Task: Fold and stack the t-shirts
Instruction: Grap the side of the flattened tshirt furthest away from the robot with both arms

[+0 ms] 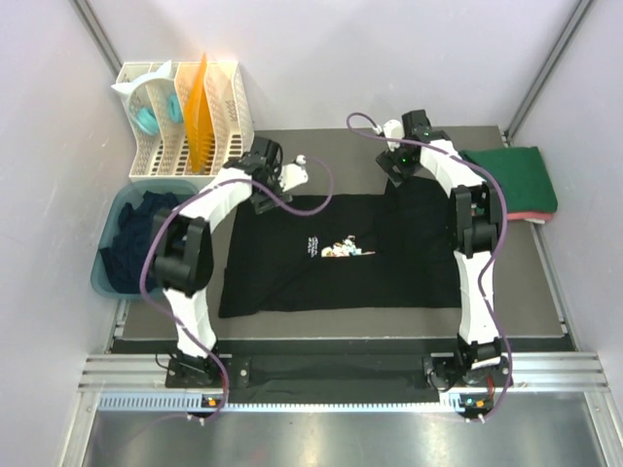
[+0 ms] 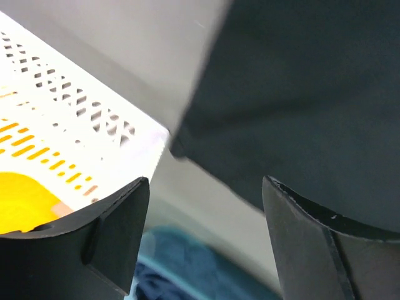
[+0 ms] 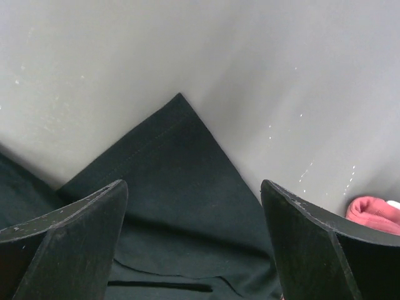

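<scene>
The black t-shirt [image 1: 331, 277] lies spread flat on the table [image 1: 531, 282], limp and light enough to sag and crease, so I'd pinch its far corners, where the left gripper [image 2: 205, 187] and right gripper [image 3: 194, 187] hover wide open, holding nothing.

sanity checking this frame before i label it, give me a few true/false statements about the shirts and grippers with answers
1. The black t-shirt lies spread flat on the table. True.
2. The left gripper is clamped on cloth. False: its jaws stand open with nothing between them.
3. A folded dark green t-shirt lies on the table's right side. True.
4. The teal tub is empty. False: dark cloth is piled in it.
</scene>
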`<state>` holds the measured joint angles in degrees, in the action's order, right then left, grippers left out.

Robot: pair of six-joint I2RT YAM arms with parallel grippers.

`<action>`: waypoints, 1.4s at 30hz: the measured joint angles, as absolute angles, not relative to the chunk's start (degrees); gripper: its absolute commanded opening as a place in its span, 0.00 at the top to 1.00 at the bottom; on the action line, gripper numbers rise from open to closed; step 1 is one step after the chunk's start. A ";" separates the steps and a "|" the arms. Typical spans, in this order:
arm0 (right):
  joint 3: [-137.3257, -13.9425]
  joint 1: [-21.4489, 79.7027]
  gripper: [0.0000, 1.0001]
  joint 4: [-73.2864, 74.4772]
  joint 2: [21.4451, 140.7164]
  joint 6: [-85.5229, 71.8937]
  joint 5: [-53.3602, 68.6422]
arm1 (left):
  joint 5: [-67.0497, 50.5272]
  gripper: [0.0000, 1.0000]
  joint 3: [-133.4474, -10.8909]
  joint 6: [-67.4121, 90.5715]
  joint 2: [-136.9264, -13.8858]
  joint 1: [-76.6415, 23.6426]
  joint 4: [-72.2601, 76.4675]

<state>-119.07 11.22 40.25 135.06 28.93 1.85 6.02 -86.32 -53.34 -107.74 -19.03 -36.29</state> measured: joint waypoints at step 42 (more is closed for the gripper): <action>-120.57 12.36 0.15 39.42 134.87 25.89 6.11 | 5.78 0.26 -119.44 -77.14 -136.79 -12.45 -52.56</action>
